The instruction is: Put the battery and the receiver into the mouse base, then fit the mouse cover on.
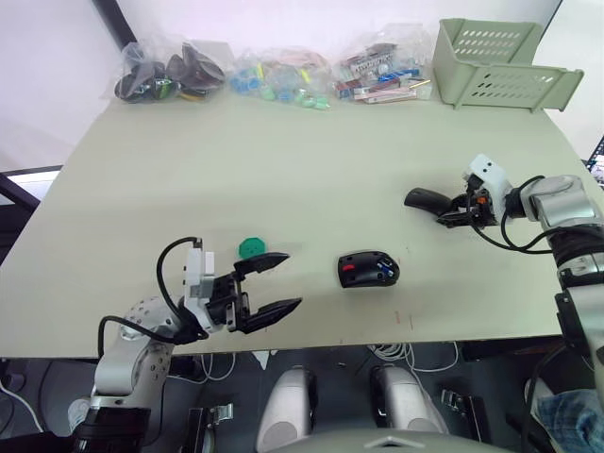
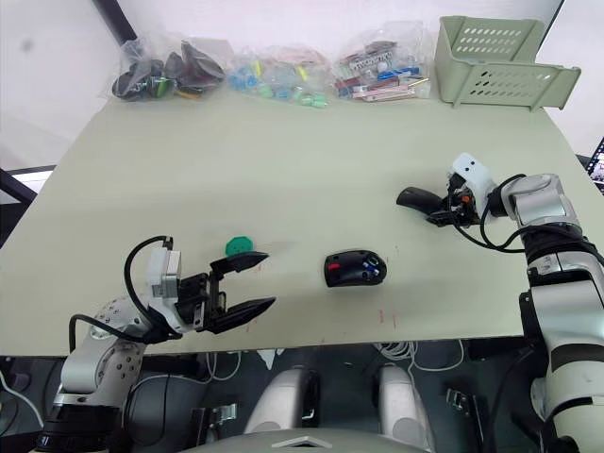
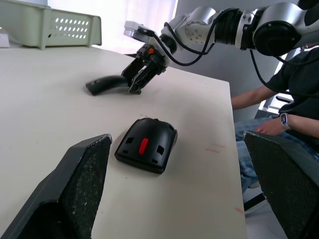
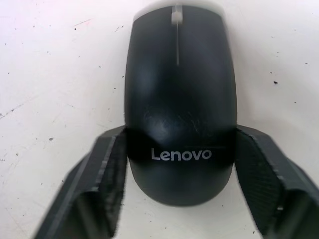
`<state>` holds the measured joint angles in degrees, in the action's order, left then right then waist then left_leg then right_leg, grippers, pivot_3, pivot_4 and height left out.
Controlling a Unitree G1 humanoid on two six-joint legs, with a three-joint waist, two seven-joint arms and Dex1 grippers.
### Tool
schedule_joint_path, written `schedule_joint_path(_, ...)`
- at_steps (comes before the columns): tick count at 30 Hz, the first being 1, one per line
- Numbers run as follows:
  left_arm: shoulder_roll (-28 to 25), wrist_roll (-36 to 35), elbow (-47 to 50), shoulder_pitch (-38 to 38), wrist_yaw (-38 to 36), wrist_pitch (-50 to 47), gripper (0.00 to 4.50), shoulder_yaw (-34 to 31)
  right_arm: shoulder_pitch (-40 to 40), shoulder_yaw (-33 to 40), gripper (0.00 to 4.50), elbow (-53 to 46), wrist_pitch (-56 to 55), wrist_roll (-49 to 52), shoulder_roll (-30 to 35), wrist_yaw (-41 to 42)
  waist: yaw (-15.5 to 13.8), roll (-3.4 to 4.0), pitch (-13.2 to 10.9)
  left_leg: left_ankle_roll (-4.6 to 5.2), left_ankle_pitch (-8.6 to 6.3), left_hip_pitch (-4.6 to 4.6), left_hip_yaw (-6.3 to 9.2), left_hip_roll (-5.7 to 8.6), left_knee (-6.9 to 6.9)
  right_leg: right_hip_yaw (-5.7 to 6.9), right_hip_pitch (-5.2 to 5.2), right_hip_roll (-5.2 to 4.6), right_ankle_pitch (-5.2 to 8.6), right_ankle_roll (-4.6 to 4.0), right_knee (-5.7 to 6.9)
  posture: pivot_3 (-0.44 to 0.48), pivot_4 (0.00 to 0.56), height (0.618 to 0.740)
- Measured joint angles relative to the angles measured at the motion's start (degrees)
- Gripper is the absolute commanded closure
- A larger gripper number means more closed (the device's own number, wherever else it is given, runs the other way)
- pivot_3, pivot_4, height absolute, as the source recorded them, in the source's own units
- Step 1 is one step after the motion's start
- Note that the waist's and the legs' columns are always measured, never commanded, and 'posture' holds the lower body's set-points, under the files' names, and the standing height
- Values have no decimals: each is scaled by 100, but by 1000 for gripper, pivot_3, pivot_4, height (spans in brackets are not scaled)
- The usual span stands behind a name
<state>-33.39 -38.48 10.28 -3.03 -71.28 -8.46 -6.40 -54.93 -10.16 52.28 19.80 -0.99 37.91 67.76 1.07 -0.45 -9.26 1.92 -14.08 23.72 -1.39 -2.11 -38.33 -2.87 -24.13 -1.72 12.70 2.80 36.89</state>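
In your right wrist view the thin glossy black arched mouse cover (image 4: 179,124) reads "Lenovo" in pale letters, and your right end effector (image 4: 179,164) has its two black fingers pressed against the shell's sides, holding it on the pale green bench (image 1: 283,189) at the right. Your head views add what that close view lacks: the black oval mouse base (image 1: 368,269) with its red patch lies near the front edge, well apart from the cover, with the small blue battery (image 1: 385,271) seated in its top recess and a green round disc (image 1: 250,247) to its left. Your left end effector (image 1: 269,288) hangs wide open just beside that disc, and its wrist view shows a seated person's hand with a wristwatch (image 3: 284,119) beyond the bench.
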Motion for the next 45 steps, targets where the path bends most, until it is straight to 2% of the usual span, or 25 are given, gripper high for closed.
schedule_joint_path(16,29,10,-52,62,-9,43,0,1,0,0,1891,0,-1,1,-1,-63,-1,0,0,0,0,0,0,0,0,0,-1,0,0,0,0,0,150,740)
schedule_joint_path(20,30,11,-65,66,-9,43,0,2,56,0,1891,-269,34,10,22,-39,-2,1,0,0,0,2,0,0,0,0,-2,0,0,0,0,0,150,740)
schedule_joint_path(24,29,9,-81,63,-26,51,0,-15,370,2,1891,-1710,489,266,164,266,-8,3,-2,0,0,2,2,-2,1,3,-4,0,-11,18,3,0,150,740)
schedule_joint_path(26,-1,5,-93,42,-57,55,0,-53,880,-41,1891,-3422,1172,486,496,471,-41,8,-5,0,0,10,12,-4,1,12,-6,-3,0,2,3,0,150,740)
schedule_joint_path(27,-29,2,-104,72,-92,41,0,-91,1101,-403,1891,-4925,1708,267,895,579,-36,15,-9,0,-1,12,11,-3,2,14,-11,-6,1,2,3,0,150,740)
schedule_joint_path(28,-36,1,-105,71,-97,40,0,-104,1111,-477,1891,-5131,1770,204,964,581,-34,14,-9,0,0,12,11,-3,1,15,-11,-7,1,2,3,0,150,740)
schedule_joint_path(29,-84,0,-107,85,-115,19,0,-131,1110,-651,1891,-5908,2450,84,1147,529,-28,12,-10,0,0,10,6,-3,-2,14,-11,-10,3,2,3,0,150,740)
schedule_joint_path(30,-110,-1,-137,105,-123,2,0,-176,1057,-694,1891,-6258,2922,232,1130,543,-19,12,-10,0,0,8,9,-4,-2,12,-13,-10,2,2,3,0,150,740)
schedule_joint_path(34,-181,-27,-214,254,-175,-42,0,-236,627,-792,1891,-7161,4137,711,891,541,5,12,-10,0,0,3,14,-8,-3,10,-16,-5,1,-1,12,0,150,740)
schedule_joint_path(39,-273,-106,-360,239,-396,-75,0,-436,330,-1163,1891,-7717,5241,1154,660,268,-30,10,-10,-1,-1,20,12,-7,0,16,-25,-23,1,-3,8,0,150,740)
schedule_joint_path(45,-374,-100,-623,22,-768,154,0,-669,109,-1733,1891,-7874,5368,1521,668,99,-2,10,-10,-1,-1,23,10,-6,1,8,-34,-23,1,-2,8,0,150,740)
